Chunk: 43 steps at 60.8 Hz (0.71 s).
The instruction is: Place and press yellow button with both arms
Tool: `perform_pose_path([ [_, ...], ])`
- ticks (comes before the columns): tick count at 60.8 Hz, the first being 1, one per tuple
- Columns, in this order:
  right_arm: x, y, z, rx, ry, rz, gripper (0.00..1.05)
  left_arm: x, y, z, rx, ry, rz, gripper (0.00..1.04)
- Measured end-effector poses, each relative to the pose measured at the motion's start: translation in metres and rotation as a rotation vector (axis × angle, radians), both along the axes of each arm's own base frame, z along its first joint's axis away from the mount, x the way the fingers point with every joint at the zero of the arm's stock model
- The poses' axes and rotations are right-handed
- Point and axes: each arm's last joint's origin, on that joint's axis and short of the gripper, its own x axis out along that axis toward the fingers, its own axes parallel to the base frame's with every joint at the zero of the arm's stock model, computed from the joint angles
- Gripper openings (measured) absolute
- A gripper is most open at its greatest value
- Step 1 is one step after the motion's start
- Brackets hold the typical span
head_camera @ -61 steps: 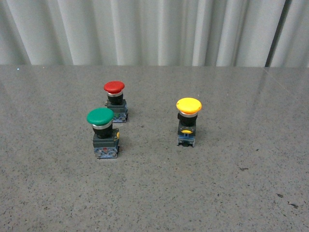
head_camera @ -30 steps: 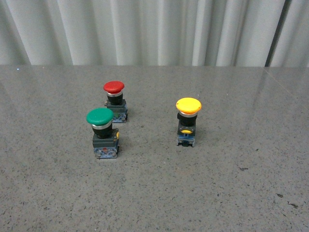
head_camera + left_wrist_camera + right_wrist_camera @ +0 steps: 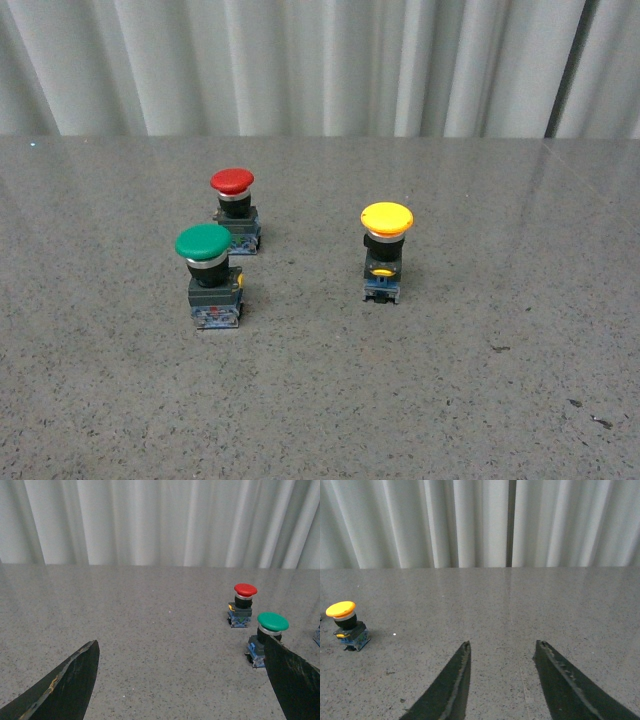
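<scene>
left claw point(image 3: 180, 680) spread wide, empty | right claw point(image 3: 502, 680) parted narrower, empty | green button point(image 3: 205, 275) nearest on grey surface point(image 3: 400, 400) | yellow button point(image 3: 385, 250) upright at its 3 o'clock, apart | red button point(image 3: 233, 205) farthest, at green's 1 o'clock

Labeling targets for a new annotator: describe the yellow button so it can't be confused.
On the grey speckled table before the white curtain, three push buttons stand upright. The yellow button stands alone, right of the red button and green button; its cap is yellow.
</scene>
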Motion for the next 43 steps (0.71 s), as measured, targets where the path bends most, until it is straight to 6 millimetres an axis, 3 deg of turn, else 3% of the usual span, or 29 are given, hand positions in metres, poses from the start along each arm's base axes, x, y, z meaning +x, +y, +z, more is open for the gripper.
perform_pose_path([
  [7, 0.0, 0.0, 0.0, 0.0, 0.0, 0.0, 0.69, 0.0, 0.0, 0.0, 0.0, 0.0, 0.0, 0.98],
  [17, 0.0, 0.0, 0.0, 0.0, 0.0, 0.0, 0.99, 0.0, 0.0, 0.0, 0.0, 0.0, 0.0, 0.98],
  [43, 0.0, 0.0, 0.0, 0.0, 0.0, 0.0, 0.98, 0.0, 0.0, 0.0, 0.0, 0.0, 0.0, 0.98],
])
